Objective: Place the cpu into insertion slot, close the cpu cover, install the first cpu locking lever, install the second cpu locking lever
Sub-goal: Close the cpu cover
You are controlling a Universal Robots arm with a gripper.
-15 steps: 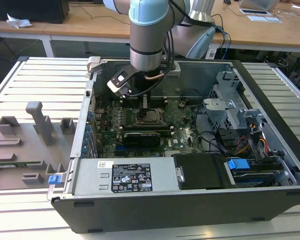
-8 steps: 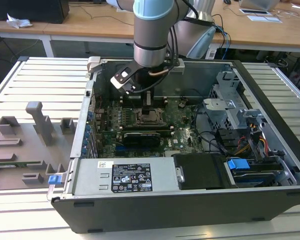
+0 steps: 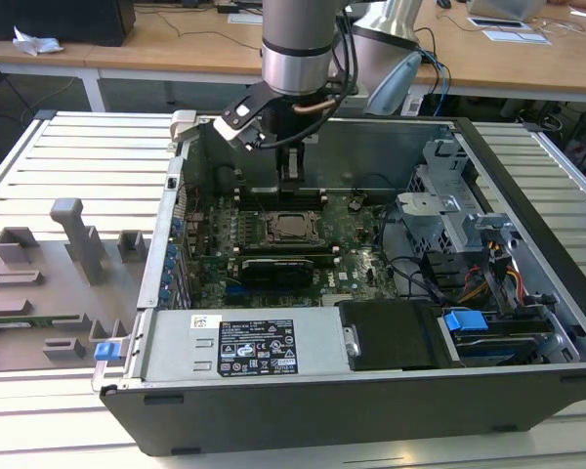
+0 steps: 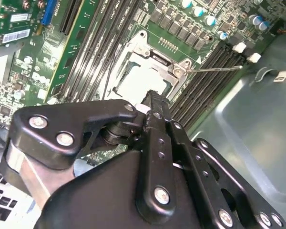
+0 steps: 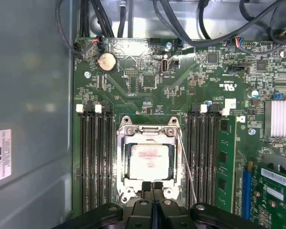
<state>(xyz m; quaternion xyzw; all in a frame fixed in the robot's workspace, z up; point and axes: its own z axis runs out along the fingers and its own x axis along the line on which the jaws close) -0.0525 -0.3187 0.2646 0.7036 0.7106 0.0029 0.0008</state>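
While long memory slots (image 5: 93, 162) ran along one side of the jaws, the cpu (image 5: 148, 160) lay flat in the insertion slot (image 5: 126, 122) just ahead of them. The cpu cover (image 5: 148, 135) appeared lowered around it. The gripper (image 5: 152, 187) hung low at the slot's near edge, jaws pressed together on nothing. On their other side a thin locking lever (image 5: 187, 167) slanted loose, likely unlatched. In the exterior view the arm (image 3: 295, 49) reached straight down into the open computer case (image 3: 391, 156).

Silver arm (image 3: 296, 49), black screw-studded end effector (image 5: 153, 186)
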